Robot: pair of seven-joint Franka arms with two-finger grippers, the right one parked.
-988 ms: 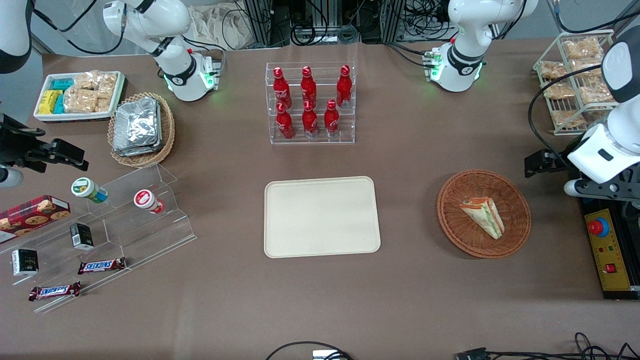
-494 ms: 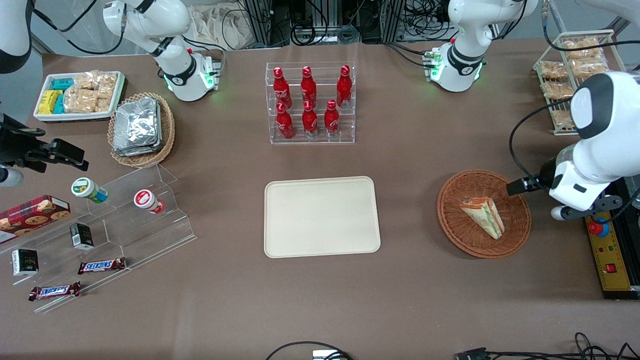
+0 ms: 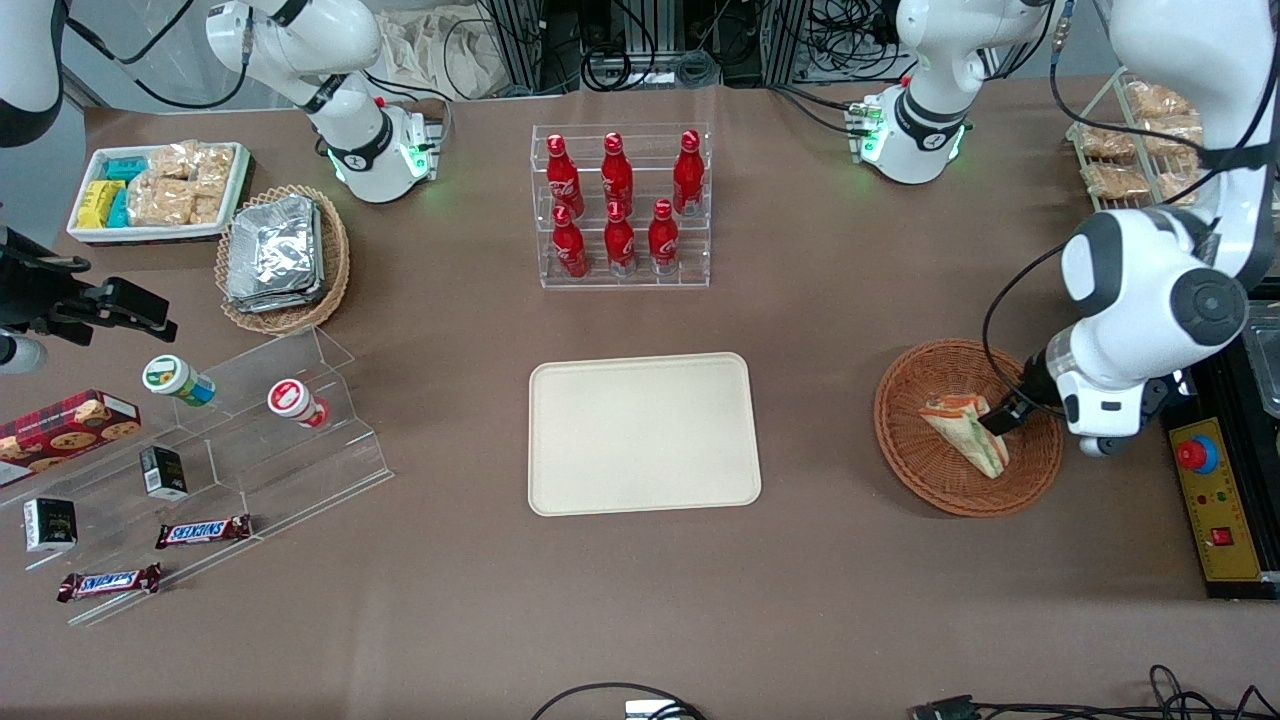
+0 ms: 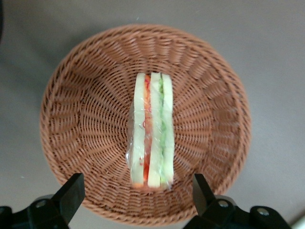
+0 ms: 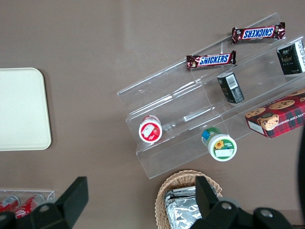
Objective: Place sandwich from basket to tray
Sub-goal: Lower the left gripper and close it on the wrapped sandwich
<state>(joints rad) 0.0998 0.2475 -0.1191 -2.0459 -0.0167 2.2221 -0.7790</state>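
Note:
The sandwich (image 3: 962,432), a clear-wrapped wedge with pale bread and red, orange and green layers, lies in the round reddish-brown wicker basket (image 3: 905,440). My left gripper (image 3: 1000,418) hangs well above the basket, over the sandwich's end toward the working arm's side of the table. In the left wrist view the gripper (image 4: 137,193) is open, its black fingers (image 4: 71,191) spread wide either side of the sandwich (image 4: 151,138) and holding nothing, with the basket (image 4: 86,119) below. The cream tray (image 3: 640,432) lies bare at mid-table and also shows in the right wrist view (image 5: 21,109).
A clear rack of red bottles (image 3: 620,210) stands farther from the camera than the tray. A wire rack of bagged snacks (image 3: 1150,130) and a yellow control box (image 3: 1215,500) flank the basket. A foil-packet basket (image 3: 282,258) and an acrylic snack shelf (image 3: 230,450) sit toward the parked arm's end.
The left arm has swung in from the table's working-arm edge to over the basket, bringing the open gripper down to well above the sandwich. The sandwich and basket have not moved.

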